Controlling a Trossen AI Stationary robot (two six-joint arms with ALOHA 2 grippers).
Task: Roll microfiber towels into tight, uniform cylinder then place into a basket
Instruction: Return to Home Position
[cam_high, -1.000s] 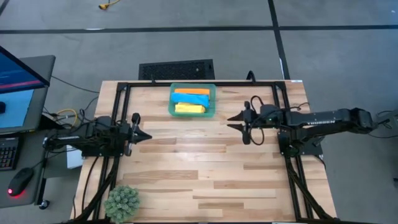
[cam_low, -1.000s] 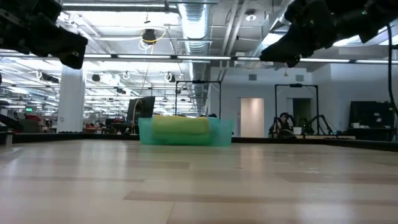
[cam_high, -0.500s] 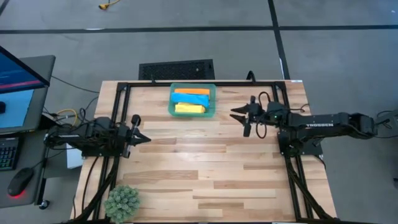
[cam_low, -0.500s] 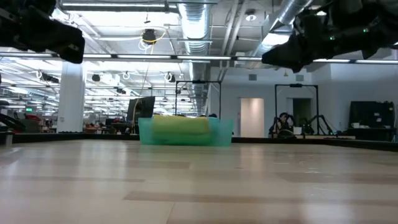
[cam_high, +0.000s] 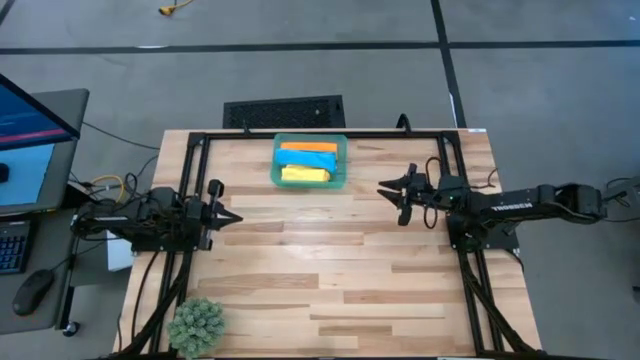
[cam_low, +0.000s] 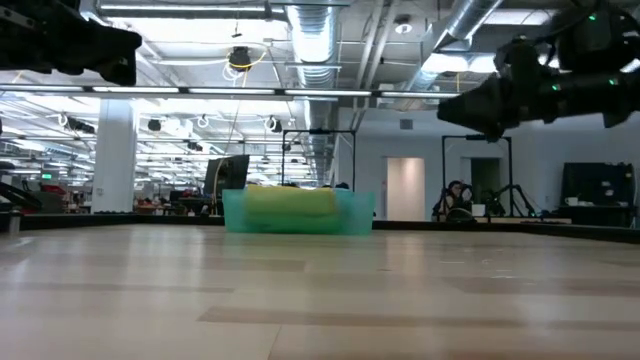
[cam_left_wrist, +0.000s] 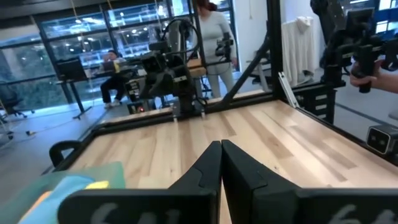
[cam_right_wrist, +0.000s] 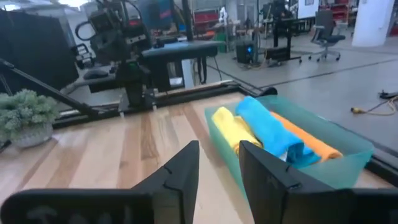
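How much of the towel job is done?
Nearly all done. A yellow towel, blue towel and orange towel lie rolled in the basket; a green one isn't visible. Nothing is in hand: the left arm and right arm hover with empty jaws. No towels lie on the table, so little seems left.

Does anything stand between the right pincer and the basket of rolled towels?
Nothing visible does: bare table lies between the right pincer and the basket. The plant ball sits far off at a table corner.
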